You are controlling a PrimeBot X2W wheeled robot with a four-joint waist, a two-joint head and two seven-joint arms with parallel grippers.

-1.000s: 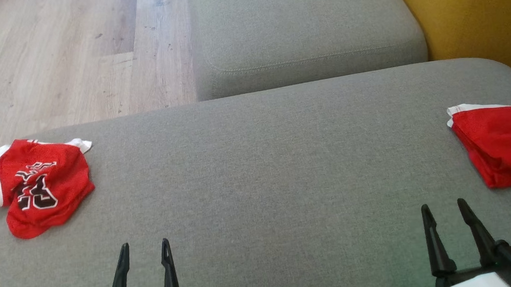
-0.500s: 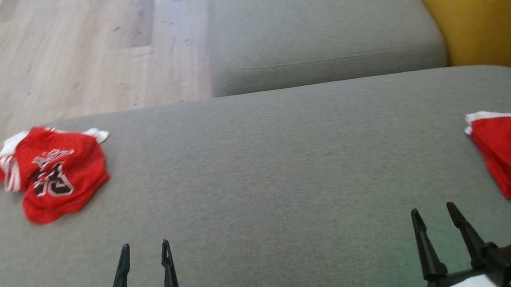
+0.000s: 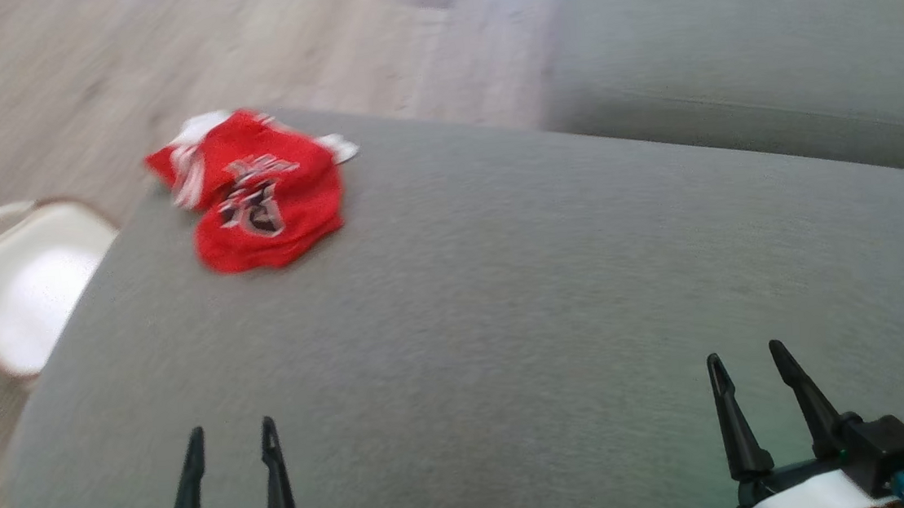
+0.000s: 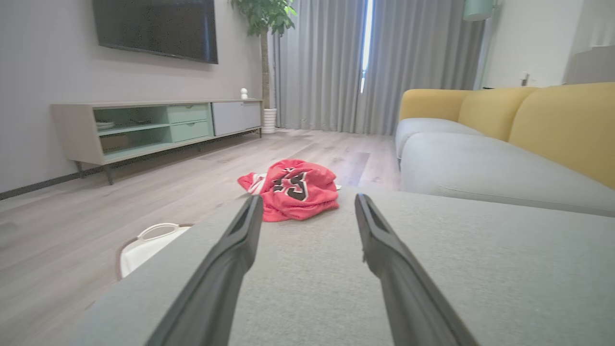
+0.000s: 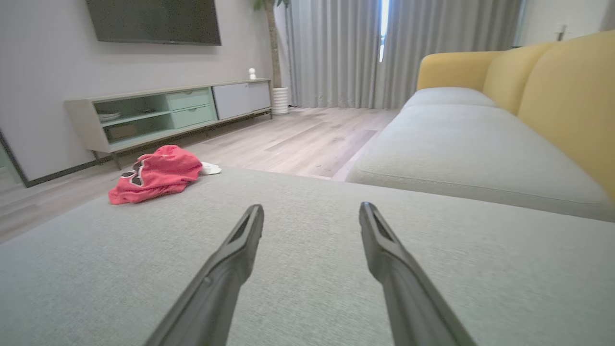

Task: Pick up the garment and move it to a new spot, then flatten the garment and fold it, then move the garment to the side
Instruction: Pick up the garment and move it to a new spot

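Garment [image 3: 262, 193] bears black-and-white lettering [image 3: 253, 207], too blurred to read.

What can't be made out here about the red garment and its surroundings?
Head view: print on the garment, smeared by camera motion.
Left wrist view: white basket, part hidden behind the sofa cushion.
Right wrist view: objects on the TV unit shelf, too small.

A crumpled red jersey [image 4: 293, 189] lies on the grey cushion [image 4: 456, 269], ahead of the left gripper [image 4: 308, 216], whose fingers stand apart; a white basket [image 4: 144, 242] sits on the floor.
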